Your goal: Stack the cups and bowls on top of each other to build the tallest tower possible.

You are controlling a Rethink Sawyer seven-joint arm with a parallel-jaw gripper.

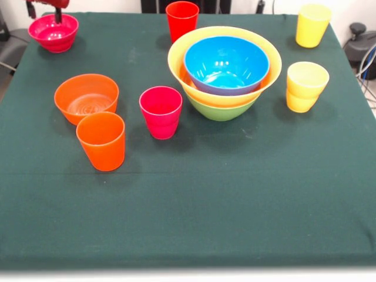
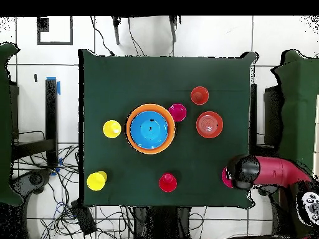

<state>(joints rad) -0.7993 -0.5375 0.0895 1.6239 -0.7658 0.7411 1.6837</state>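
The orange cup (image 1: 101,141) stands nearest the front camera, while the gripper (image 1: 57,13) hangs over the magenta bowl (image 1: 53,32) at the table's far corner, jaws unreadable; it should seat squarely on that rim before carrying it toward the tower (image 1: 224,71) mid-table.

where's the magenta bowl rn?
Front view: the magenta bowl sits at the table's far left corner, directly under the gripper, well apart from the orange bowl. Overhead, the arm covers it.

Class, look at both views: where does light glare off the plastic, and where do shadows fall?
Front view: white glints inside the blue bowl and on the magenta bowl; soft shadows beside the orange cup on the cloth. Overhead view: small glints in the blue bowl, hardly any shadow.
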